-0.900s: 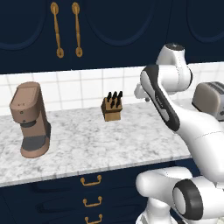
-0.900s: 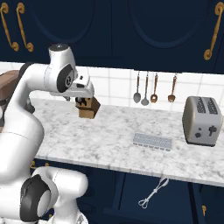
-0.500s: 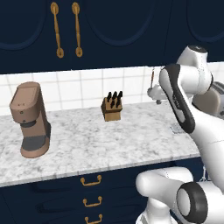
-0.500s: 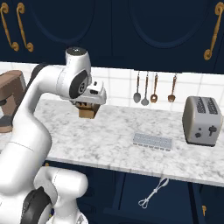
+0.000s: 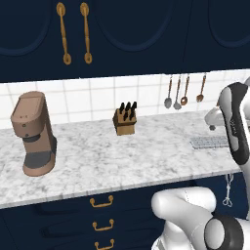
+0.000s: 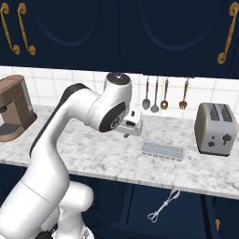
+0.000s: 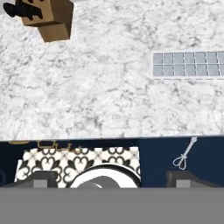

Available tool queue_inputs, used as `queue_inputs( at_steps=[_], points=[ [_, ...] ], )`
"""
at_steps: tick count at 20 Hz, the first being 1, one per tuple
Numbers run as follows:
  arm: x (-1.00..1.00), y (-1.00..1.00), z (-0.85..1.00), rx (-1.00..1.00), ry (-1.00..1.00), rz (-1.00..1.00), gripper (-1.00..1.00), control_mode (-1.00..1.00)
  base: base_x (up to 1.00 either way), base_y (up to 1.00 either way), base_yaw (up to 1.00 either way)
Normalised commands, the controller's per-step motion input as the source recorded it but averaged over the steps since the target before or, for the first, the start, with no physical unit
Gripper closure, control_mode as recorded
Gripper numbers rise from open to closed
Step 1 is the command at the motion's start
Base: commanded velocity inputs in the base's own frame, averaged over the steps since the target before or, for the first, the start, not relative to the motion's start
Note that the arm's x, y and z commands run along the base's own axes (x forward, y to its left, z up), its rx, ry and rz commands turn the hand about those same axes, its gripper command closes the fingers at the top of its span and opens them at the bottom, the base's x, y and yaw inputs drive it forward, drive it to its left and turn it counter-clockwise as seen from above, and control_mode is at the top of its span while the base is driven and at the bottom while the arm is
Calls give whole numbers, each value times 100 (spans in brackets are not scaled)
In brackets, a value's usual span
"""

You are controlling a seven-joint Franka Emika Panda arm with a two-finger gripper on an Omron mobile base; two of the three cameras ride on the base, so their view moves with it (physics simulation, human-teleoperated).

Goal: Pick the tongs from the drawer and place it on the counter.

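Hovering high over the counter (image 6: pixel 93 156), the gripper (image 7: pixel 109 177) looks straight down past the stone's front edge, its two dark fingertips set wide apart with nothing between them, a stance that suits a reach not yet begun. The tongs (image 6: pixel 164 204) lie well below it in the open drawer (image 6: pixel 186 205), under the overhang of the slab, looped tips toward the robot and handle end nearest the counter edge; from the hand camera they show as a thin silver shape against the dark drawer interior (image 7: pixel 185 153). On the marbled top, the flat grey grid tray (image 6: pixel 162 151) sits just behind the drawer's span, with the toaster (image 6: pixel 214 128) to its right and the knife block (image 5: pixel 125 118) and brown coffee machine (image 5: pixel 33 134) farther left, leaving bare stone near the front as a likely set-down spot. Spoons (image 6: pixel 155 94) hang on the tiled wall behind. Judging by the height, the descent into the drawer is the step ahead.
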Motion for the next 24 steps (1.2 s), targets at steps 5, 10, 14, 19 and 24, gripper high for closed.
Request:
queue_inputs(
  at_steps=[5, 10, 14, 19, 24],
  points=[
    [-60, -80, -49, -1, 0, -19, -100, -100, 0, 0, 0],
    [-28, -79, -66, -11, 0, -23, -100, -100, 0, 0, 0],
    [2, -45, -35, -25, 1, -7, -100, -100, 0, 0, 0],
    [1, -54, -56, -11, 0, -9, -100, -100, 0, 0, 0],
    [0, -55, -49, 0, 0, -3, -100, -100, 0, 0, 0]
  ],
)
